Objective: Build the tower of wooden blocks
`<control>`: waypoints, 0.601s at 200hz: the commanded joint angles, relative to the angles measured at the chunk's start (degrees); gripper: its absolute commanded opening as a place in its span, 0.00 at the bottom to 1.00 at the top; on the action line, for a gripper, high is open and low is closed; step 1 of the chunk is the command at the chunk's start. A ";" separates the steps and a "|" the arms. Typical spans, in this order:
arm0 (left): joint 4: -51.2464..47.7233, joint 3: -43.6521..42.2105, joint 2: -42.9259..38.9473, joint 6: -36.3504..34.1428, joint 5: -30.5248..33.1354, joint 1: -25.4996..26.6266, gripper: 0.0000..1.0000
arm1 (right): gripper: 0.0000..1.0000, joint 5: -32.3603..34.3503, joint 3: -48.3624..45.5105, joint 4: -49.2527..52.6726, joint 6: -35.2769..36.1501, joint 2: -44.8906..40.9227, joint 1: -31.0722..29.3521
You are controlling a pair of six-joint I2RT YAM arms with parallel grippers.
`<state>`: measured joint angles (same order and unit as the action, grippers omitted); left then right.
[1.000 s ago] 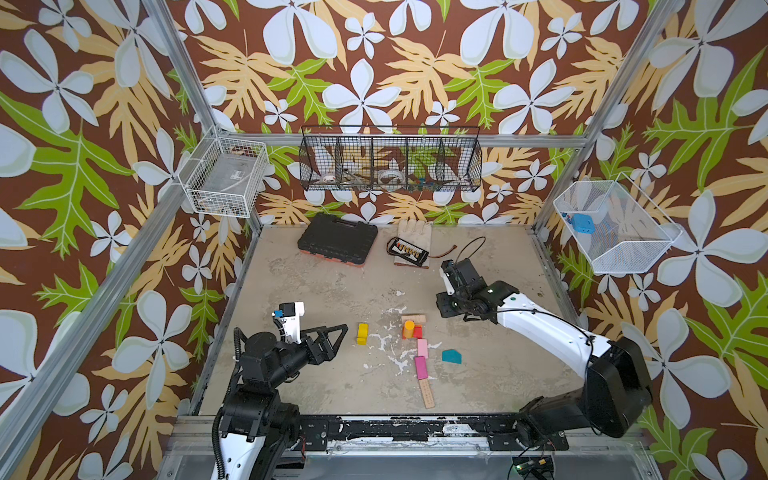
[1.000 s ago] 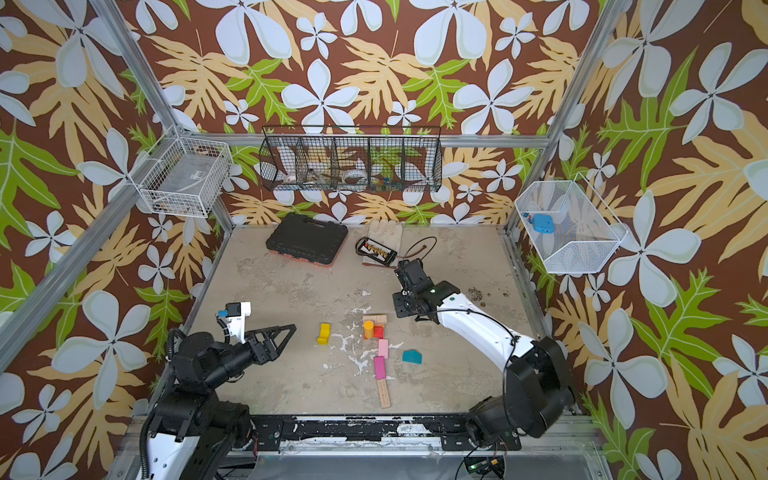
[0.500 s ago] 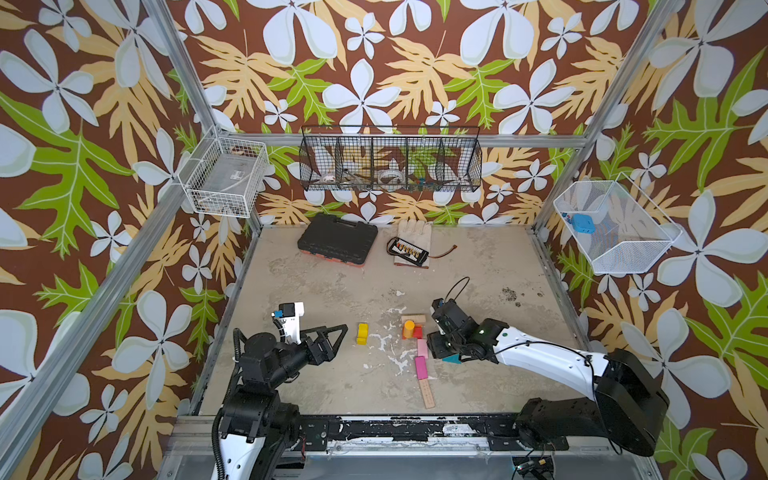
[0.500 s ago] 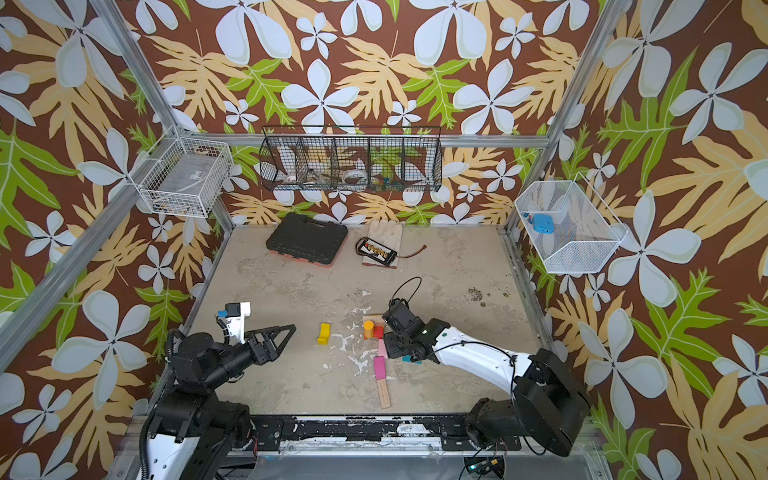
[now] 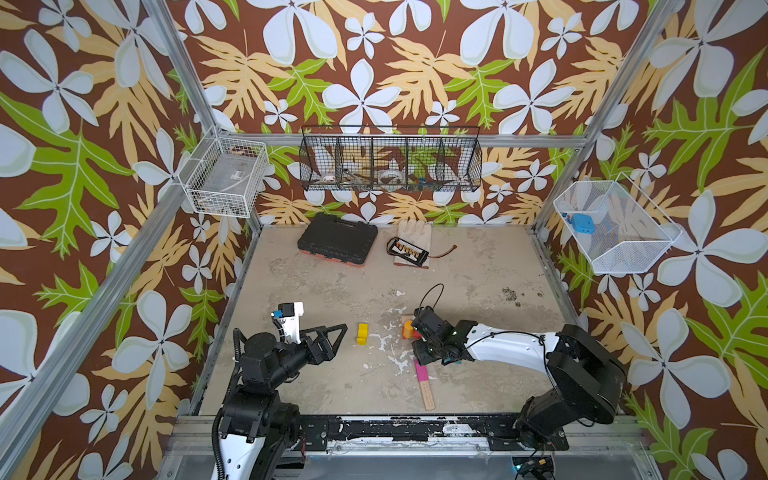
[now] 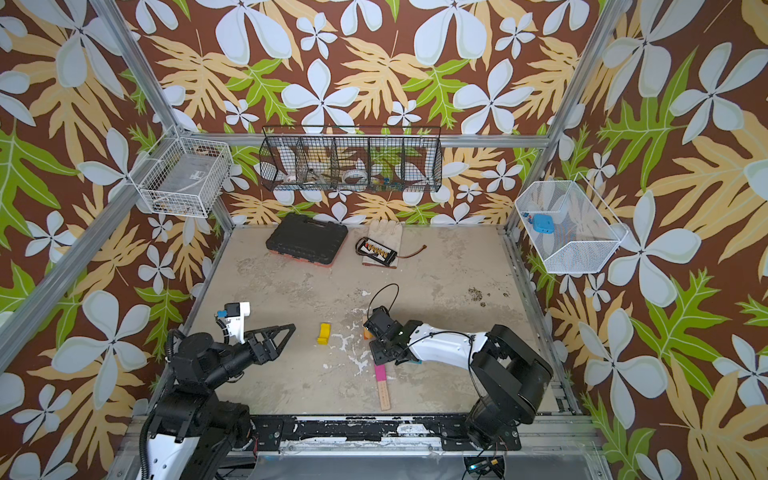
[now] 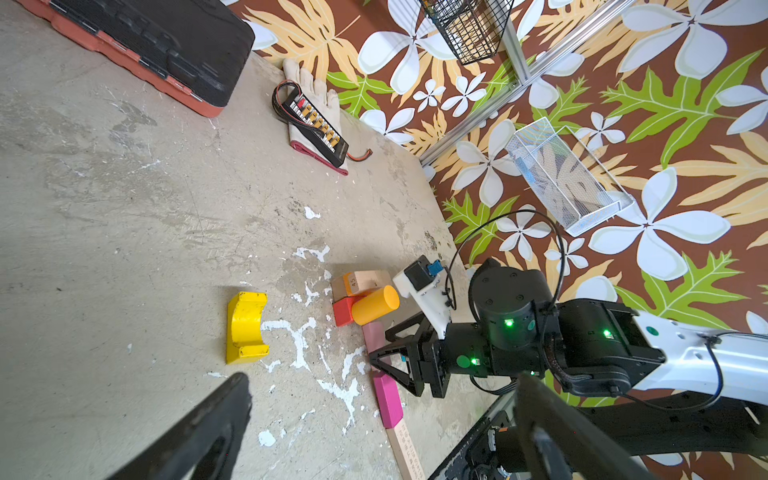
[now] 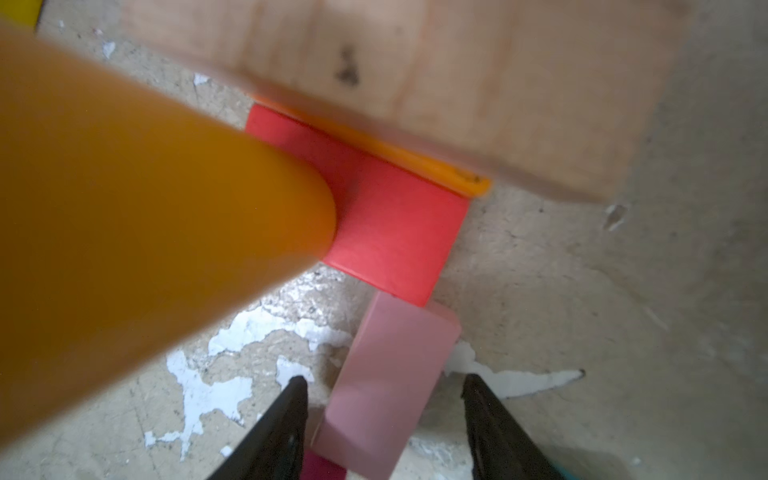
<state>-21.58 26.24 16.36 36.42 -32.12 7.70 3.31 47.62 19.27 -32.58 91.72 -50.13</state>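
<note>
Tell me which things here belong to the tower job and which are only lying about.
Job: yellow arch, orange cylinder, red block, pale pink bar, magenta bar, plain wood bar.
Lying about: black tool case, glove, connector board, black wire basket.

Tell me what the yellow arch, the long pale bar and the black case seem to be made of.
Yellow arch: probably wood, glossy paint, scuffed darker at the edges.
Long pale bar: bare wood, unpainted, with printed marks.
Black case: likely moulded plastic, matte, ribbed lid, reddish base rim.
</note>
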 commanded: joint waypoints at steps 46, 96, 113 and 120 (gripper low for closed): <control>1.89 -0.14 -0.27 0.49 -0.15 0.03 1.00 | 0.28 2.05 -0.11 0.59 -0.82 -0.29 -0.06; 1.85 -0.14 -0.31 0.60 -0.09 0.06 1.00 | 0.25 4.71 -0.62 4.19 -1.18 -6.37 0.03; 1.89 -0.14 -0.31 0.58 -0.09 -0.02 1.00 | 0.24 6.61 0.37 6.98 -0.78 -9.26 0.26; 1.89 -0.14 -0.36 0.58 -0.09 0.01 1.00 | 0.24 7.17 0.96 8.08 -0.49 -10.41 0.45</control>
<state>-21.58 26.17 16.12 36.64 -32.12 7.70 6.68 47.22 22.83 -33.26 84.25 -49.93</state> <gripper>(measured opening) 0.998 0.259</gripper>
